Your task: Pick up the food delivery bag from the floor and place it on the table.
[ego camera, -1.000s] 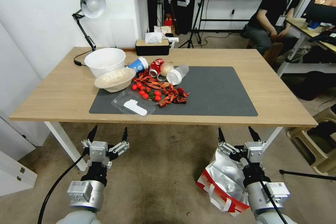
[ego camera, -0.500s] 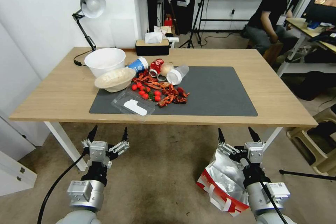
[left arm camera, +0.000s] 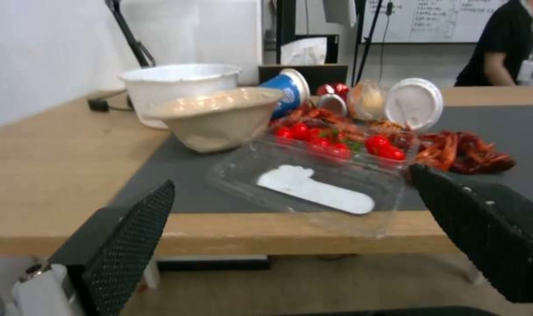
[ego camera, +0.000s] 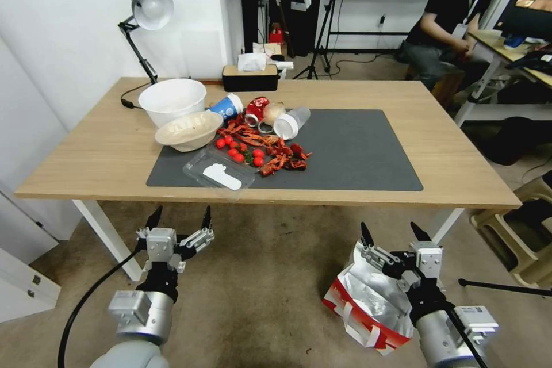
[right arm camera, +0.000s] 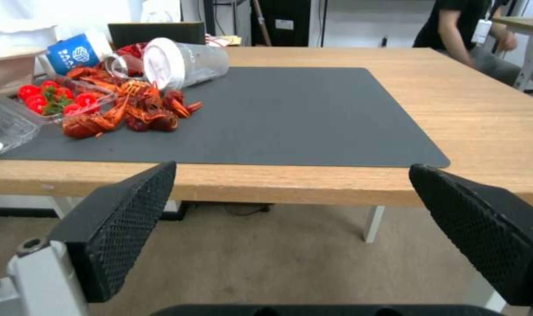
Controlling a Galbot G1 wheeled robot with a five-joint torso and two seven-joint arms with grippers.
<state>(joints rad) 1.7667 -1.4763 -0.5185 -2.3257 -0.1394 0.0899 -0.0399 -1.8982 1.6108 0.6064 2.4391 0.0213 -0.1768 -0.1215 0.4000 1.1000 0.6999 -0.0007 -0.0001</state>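
Nothing lifted yet: bag (ego camera: 368, 305) on the floor (ego camera: 270, 287) below the table (ego camera: 103, 155), both grippers, left (ego camera: 179, 219) and right (ego camera: 392, 234), spread empty.

My right arm covers the right part of the bag (ego camera: 368, 293) at the lower right of the head view, so I cannot see its far side; my right wrist view crops the plastic tray (left arm camera: 313, 184) and the bowl (right arm camera: 3, 66) at the frame's left edge.
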